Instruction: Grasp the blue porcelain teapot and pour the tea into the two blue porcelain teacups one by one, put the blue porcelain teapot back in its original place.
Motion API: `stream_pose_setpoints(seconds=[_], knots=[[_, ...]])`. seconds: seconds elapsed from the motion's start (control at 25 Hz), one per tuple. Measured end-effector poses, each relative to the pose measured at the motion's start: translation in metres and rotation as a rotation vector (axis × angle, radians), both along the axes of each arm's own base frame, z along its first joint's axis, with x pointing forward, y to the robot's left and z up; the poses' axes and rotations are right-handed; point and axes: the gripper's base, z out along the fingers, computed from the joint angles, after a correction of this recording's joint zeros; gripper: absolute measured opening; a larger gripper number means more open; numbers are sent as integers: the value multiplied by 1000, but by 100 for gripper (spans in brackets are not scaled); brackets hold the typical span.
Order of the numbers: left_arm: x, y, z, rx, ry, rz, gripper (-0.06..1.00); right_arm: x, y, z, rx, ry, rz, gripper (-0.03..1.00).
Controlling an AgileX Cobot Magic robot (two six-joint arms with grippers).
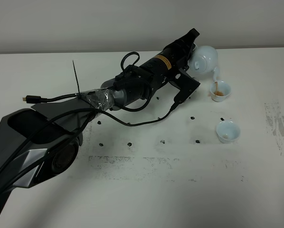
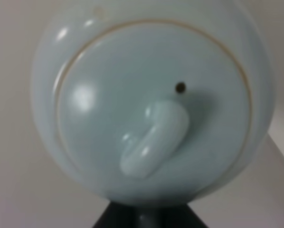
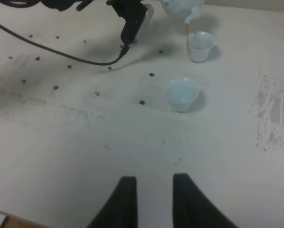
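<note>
Brown tea stream (image 3: 187, 29), overhead perhaps.

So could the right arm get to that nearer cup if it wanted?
Probably yes. The right gripper faces the nearer cup across bare table, with nothing between them. The left arm, the teapot and the farther cup sit beyond it.

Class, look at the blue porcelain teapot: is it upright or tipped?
Tipped. The blue porcelain teapot, held at the left end effector, leans spout-down, and a brown stream falls into the farther teacup, already holding tea.
</note>
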Motion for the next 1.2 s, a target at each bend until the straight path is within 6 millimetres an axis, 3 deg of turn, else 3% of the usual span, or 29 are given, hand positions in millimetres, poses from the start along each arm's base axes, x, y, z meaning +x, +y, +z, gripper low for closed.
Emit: stream_pose_setpoints(seconds=[1.2], knots=[[0, 0, 3, -35, -11, 22, 9, 0, 0, 0, 0, 1, 0, 22]])
